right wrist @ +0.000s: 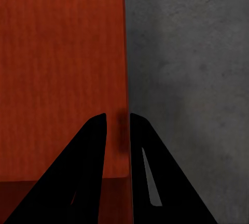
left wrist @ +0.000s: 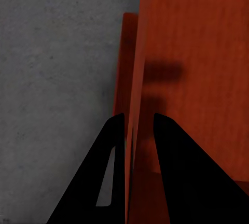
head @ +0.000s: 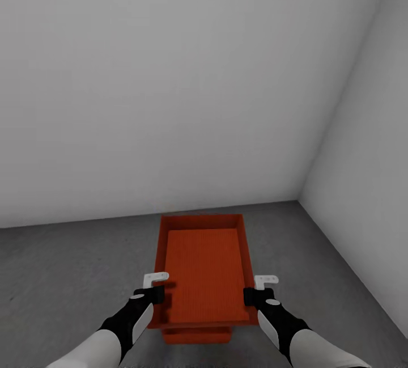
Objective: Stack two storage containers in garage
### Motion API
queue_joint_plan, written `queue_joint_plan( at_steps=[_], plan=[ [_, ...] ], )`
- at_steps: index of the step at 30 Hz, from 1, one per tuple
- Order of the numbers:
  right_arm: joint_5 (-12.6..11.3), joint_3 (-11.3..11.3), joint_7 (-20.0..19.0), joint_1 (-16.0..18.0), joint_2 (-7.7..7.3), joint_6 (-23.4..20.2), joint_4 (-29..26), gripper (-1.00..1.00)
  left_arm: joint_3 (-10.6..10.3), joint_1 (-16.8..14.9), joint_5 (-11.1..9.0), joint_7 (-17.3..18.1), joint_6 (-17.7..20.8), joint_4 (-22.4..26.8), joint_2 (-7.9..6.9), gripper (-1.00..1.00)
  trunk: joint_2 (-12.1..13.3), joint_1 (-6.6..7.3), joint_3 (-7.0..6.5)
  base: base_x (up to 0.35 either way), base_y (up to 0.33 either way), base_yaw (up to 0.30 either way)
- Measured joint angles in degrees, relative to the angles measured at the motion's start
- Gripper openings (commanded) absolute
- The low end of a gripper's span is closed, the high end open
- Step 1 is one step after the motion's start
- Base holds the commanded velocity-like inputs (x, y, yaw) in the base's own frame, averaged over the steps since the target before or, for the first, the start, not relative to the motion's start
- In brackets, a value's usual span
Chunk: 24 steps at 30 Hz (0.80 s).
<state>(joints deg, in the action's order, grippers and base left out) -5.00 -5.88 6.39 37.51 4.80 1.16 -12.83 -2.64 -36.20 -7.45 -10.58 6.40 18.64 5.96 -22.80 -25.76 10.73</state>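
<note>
Two orange-red ribbed plastic bins: the upper bin (head: 207, 277) sits over the lower bin (head: 198, 335) on the grey concrete floor (head: 68, 266). The left claw (head: 156, 294) and the right claw (head: 256, 295) are each clamped on an upper-bin side wall.

No readable text, label, brand, number or sign on any surface.
</note>
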Motion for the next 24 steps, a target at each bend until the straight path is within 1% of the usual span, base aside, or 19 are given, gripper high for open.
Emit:
queue_joint_plan(
  at_steps=[24],
  plan=[
    [0.0, 0.0, 0.0, 0.0, 0.00, 0.0, 0.0, -1.00, 0.0, 0.0, 0.0, 0.0, 0.0, 0.1, -0.01, -1.00, 0.0, 0.00, 2.22, 0.000, 0.000, 0.000]
  ],
)
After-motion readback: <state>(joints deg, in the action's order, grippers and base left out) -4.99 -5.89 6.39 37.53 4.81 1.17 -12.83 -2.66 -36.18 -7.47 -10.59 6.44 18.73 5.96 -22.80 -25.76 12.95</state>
